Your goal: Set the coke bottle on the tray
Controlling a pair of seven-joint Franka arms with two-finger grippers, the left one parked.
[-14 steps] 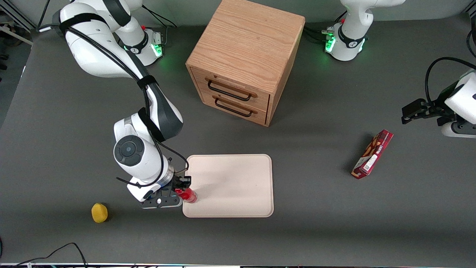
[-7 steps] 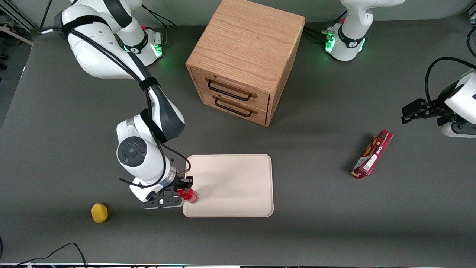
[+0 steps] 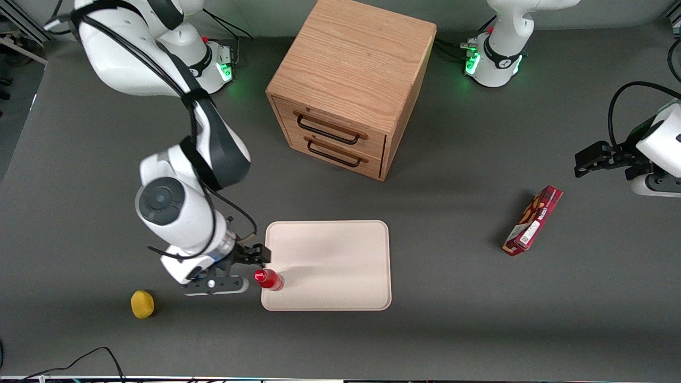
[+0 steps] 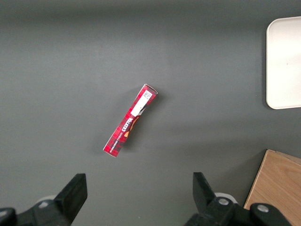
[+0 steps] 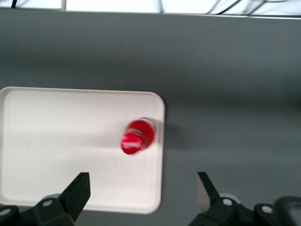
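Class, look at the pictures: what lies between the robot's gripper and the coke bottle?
Nothing: in the front view only bare tray edge and table separate the open gripper from the upright coke bottle.

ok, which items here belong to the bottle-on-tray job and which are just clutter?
Job:
coke bottle, upright on the tray
tray
gripper, open, beside the bottle

Clutter:
wooden drawer cabinet
red snack box
yellow object
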